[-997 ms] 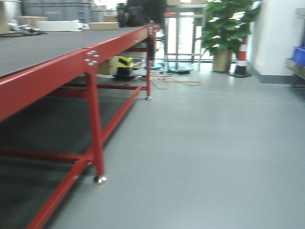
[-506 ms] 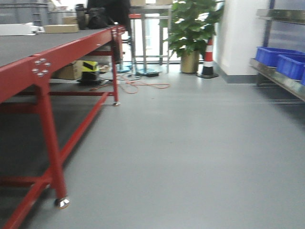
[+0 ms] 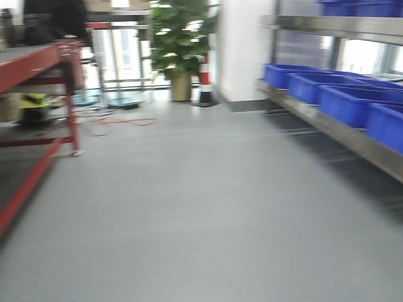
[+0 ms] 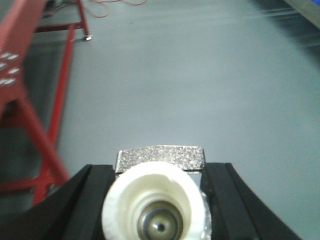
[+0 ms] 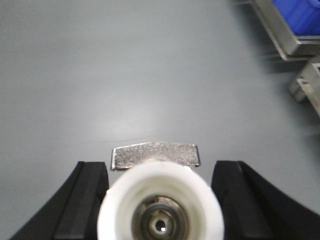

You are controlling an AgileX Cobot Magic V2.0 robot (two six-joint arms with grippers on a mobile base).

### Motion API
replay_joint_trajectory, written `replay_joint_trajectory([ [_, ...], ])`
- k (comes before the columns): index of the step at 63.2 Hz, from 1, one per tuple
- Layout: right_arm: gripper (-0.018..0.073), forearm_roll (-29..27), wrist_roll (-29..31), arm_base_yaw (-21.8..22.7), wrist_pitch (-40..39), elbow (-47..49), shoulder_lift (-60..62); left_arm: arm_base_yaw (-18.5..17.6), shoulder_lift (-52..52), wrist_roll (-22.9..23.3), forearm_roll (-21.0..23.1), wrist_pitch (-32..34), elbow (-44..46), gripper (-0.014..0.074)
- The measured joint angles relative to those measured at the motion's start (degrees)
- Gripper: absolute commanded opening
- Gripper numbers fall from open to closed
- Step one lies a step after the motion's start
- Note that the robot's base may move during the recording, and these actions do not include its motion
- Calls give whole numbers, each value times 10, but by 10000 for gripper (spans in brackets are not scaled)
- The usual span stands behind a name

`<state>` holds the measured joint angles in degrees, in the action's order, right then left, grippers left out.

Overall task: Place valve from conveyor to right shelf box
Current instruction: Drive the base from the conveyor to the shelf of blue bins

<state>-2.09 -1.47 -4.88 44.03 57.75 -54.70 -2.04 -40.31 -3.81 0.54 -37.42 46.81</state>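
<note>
- The conveyor (image 3: pixel 38 56) stands left, the shelf (image 3: pixel 334 129) right, the floor (image 3: pixel 189 201) between.
- Boxes (image 3: pixel 343 104) sit in a row on the shelf.
- A plant (image 3: pixel 179 38) stands far behind, a cone (image 3: pixel 204 78) just right of it.
- The left hand (image 4: pixel 157 172) grips a valve (image 4: pixel 150 202), the right hand (image 5: pixel 160 170) a second valve (image 5: pixel 160 200), both above the floor.

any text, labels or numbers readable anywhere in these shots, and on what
None can be read.
Bins and cone: no lettering shows, and the front view is blurred by motion.
Left valve and right valve: no markings visible.
</note>
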Motion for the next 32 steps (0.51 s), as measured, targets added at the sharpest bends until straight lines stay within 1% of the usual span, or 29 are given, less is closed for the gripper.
replay_joint_trajectory([
  [32,-165,0,0,0,-2,0,0,0,0,0,0,0,0,-111],
])
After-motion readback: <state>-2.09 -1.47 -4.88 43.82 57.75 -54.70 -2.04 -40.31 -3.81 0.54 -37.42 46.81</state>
